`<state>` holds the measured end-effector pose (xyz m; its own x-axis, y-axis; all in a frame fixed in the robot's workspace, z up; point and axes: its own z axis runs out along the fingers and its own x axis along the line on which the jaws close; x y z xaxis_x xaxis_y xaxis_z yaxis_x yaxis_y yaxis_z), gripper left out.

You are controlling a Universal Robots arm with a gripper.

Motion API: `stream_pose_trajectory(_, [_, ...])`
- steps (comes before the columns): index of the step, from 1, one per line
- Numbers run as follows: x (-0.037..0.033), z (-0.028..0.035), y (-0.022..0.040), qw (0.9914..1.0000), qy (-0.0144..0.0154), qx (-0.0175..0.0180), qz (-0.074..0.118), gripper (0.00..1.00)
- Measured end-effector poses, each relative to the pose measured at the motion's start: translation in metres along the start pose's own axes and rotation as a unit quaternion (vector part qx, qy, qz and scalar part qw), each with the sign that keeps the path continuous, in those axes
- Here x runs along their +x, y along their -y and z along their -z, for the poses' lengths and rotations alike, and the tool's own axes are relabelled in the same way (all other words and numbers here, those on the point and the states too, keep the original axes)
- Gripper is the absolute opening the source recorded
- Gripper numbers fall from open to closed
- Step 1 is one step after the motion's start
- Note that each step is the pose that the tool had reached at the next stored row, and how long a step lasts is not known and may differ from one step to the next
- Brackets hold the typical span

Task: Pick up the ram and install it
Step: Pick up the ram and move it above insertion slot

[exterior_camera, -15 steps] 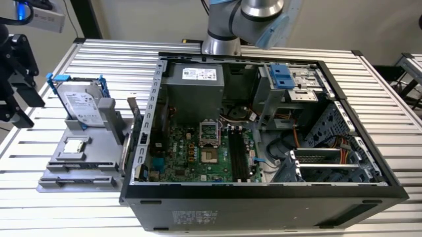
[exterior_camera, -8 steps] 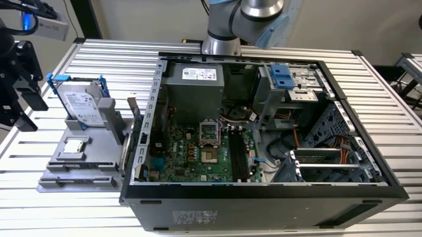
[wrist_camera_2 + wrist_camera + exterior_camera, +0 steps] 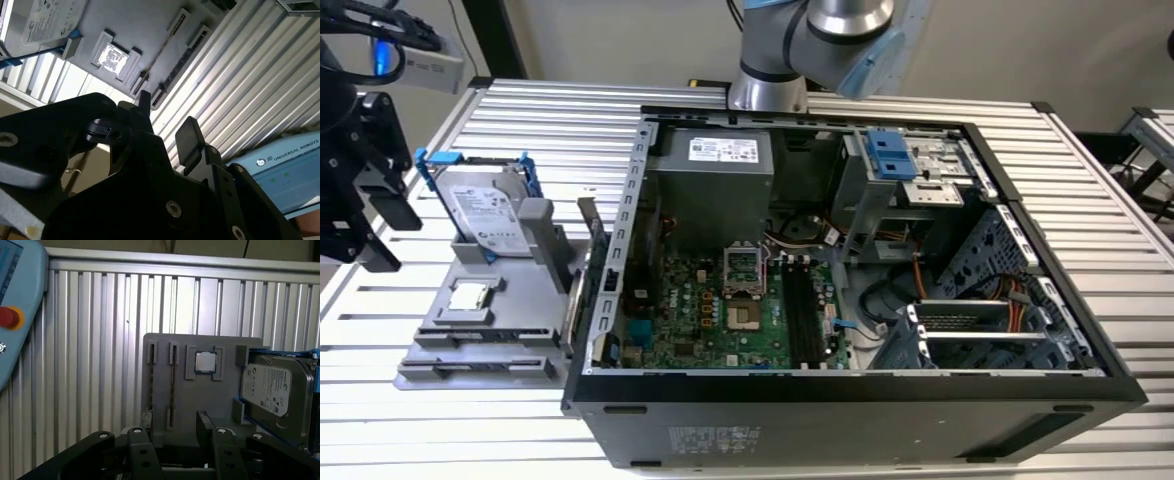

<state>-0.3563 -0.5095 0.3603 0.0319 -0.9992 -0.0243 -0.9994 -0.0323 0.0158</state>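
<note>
Beyond the outer edge of the parts holder, exterior view: the hand (image 3: 380,225) hangs over the table (image 3: 440,420), on the side of the grey holder (image 3: 514,300) away from the open computer case (image 3: 854,385). The holder is near the hand; the case is well apart, past the holder. The holder carries a hard drive (image 3: 487,210) upright in a blue bracket (image 3: 443,158) and a square chip (image 3: 471,295) in its pocket. The case holds a green board (image 3: 707,300); its long dark memory slots (image 3: 803,315) look unfilled.

Second wrist view: fingers (image 3: 190,137) are apart with nothing between them. The ram (image 3: 157,52) stands on edge in a long slot of the holder, ahead of the fingertips and untouched.

First wrist view: the ram's long axis runs straight away from the hand and lines up with the gap between the fingers, so the opening spans its thin side. The neighbouring slot (image 3: 151,354) also holds a ram stick. The chip sits just beside the ram's far end, with the drive further off to that side.

Judgement: the pick-up is not yet made.
</note>
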Motion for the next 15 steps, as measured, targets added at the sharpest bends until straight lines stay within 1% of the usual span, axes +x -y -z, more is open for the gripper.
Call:
stream_pose_trajectory(4, [-0.0002,-0.0038,0.0,1.0,-0.0001,0.0009,0.0,1.0])
stream_pose_trajectory(6, [-0.0003,-0.0062,0.0001,1.0,0.0,0.003,0.0,1.0])
stream_pose_trajectory(8, [-0.0007,-0.0085,0.0001,0.99998,-0.0003,0.0058,0.0,1.0])
stream_pose_trajectory(15, [-0.0036,-0.0157,0.0003,0.99997,-0.0028,0.0061,-0.003,1.0])
